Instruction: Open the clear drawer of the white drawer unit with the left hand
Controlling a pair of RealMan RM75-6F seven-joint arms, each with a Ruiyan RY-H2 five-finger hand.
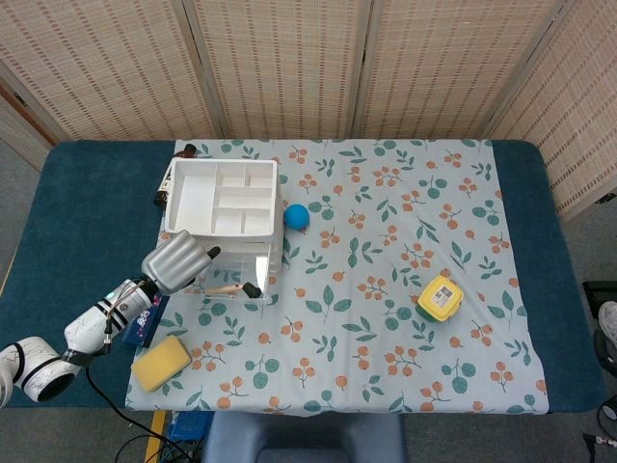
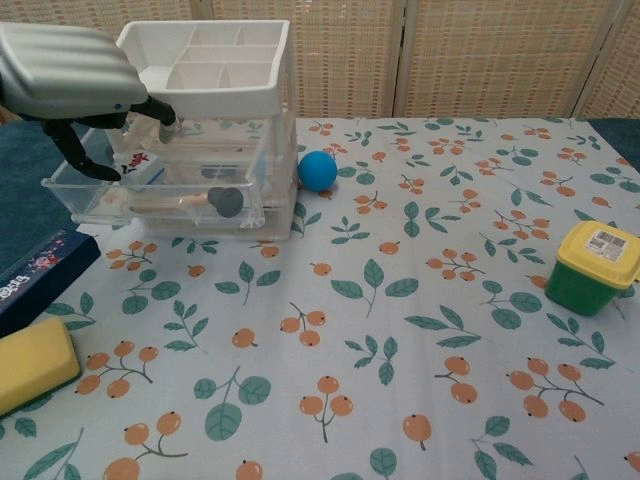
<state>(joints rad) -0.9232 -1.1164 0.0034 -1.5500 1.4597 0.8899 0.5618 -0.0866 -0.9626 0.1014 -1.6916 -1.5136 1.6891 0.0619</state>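
The white drawer unit (image 1: pixel 224 198) (image 2: pixel 215 60) stands at the table's left, with a compartment tray on top. Its clear drawer (image 1: pixel 236 275) (image 2: pixel 160 190) is pulled out toward me, a wooden-handled tool with a dark head and other small items inside. My left hand (image 1: pixel 178 262) (image 2: pixel 70 70) hovers over the drawer's left rim with its dark fingers (image 2: pixel 78 150) loosely curved downward and nothing visibly gripped. Neither view shows the right hand.
A blue ball (image 1: pixel 296 215) (image 2: pixel 318 170) lies just right of the unit. A yellow-lidded green container (image 1: pixel 440 298) (image 2: pixel 595 265) sits at the right. A yellow sponge (image 1: pixel 161 363) (image 2: pixel 30 362) and a dark flat box (image 1: pixel 145 323) (image 2: pixel 40 270) lie near the front left.
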